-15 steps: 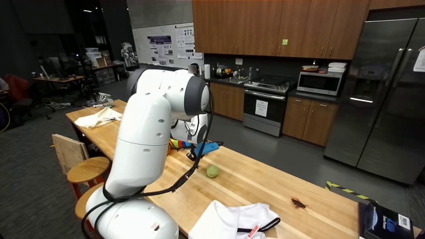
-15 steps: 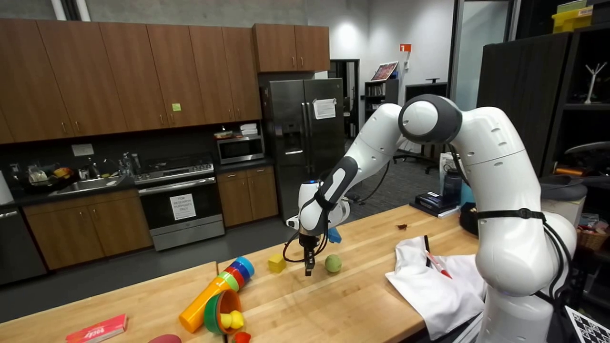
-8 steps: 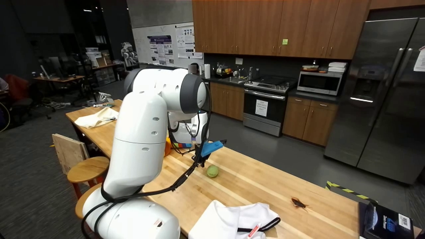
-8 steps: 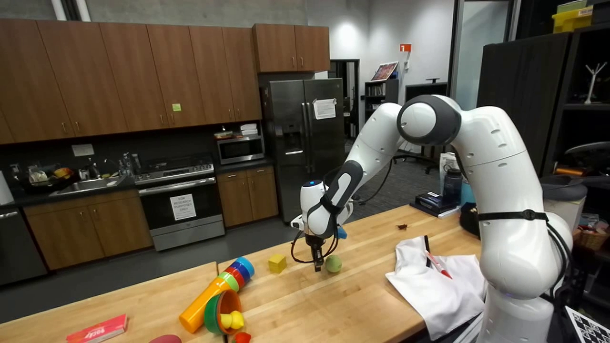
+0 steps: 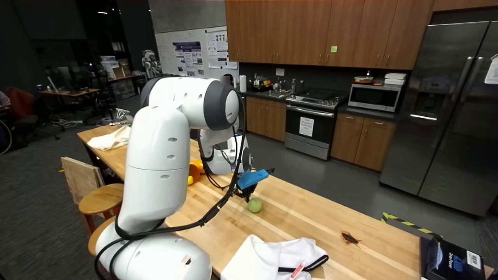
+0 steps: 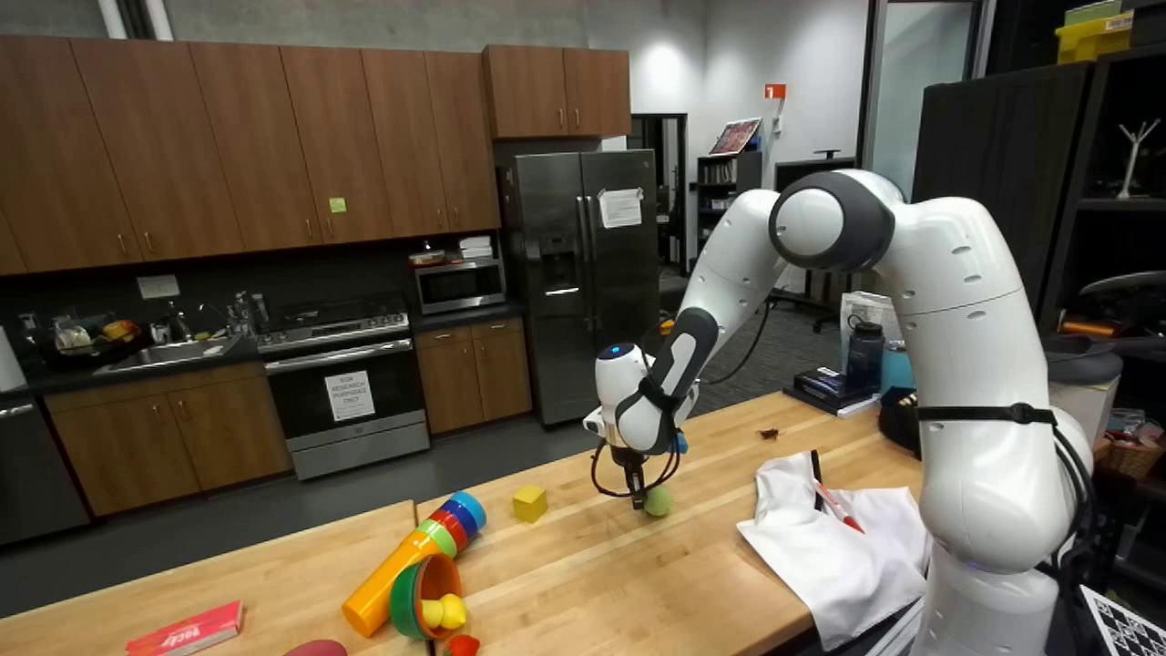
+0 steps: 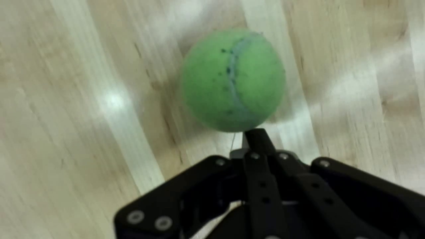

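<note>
- Now the gripper [image 7: 255, 135] is squeezed closed, with nothing between its fingers.
- The green ball [image 7: 232, 79] is on the bench [image 7: 76, 159], just past the fingertips; I can't tell if they touch it.
- It is round, so no side is longer.
- In an exterior view, a yellow block [image 6: 529, 503] sits on the gripper's other side, farther off.

Beyond my butcher-block table [image 6: 583, 583] I see wood-fronted wall cabinets [image 5: 307, 31], a stainless-steel range [image 5: 321, 128], a microwave [image 5: 373, 97] and a side-by-side refrigerator [image 5: 432, 136]. In an exterior view I also make out round stools [image 5: 104, 198], dark carpet [image 5: 42, 186] and a poster-hung whiteboard [image 5: 165, 58] on a grey wall [image 5: 186, 15]; in my wrist view, glare [image 7: 114, 100] shines on the table.
</note>
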### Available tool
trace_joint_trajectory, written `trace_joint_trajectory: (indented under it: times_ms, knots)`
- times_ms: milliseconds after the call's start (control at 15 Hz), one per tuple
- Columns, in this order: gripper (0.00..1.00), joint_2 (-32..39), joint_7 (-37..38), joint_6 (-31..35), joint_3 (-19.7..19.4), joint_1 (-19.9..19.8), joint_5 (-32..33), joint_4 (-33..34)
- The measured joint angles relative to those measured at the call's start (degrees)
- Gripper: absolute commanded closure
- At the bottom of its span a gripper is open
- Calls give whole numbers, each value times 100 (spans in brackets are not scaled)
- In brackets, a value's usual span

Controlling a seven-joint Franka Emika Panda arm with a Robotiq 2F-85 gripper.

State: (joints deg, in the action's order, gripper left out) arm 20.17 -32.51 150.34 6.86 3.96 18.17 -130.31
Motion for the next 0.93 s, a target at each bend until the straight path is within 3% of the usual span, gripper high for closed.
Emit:
trace_joint_trajectory:
  times_ms: [533,933]
  knots:
    - [100,-1070,1417,197,-484,-121,80,-1463]
    - [100,-1234,1504,236,-360,2,285,-1358]
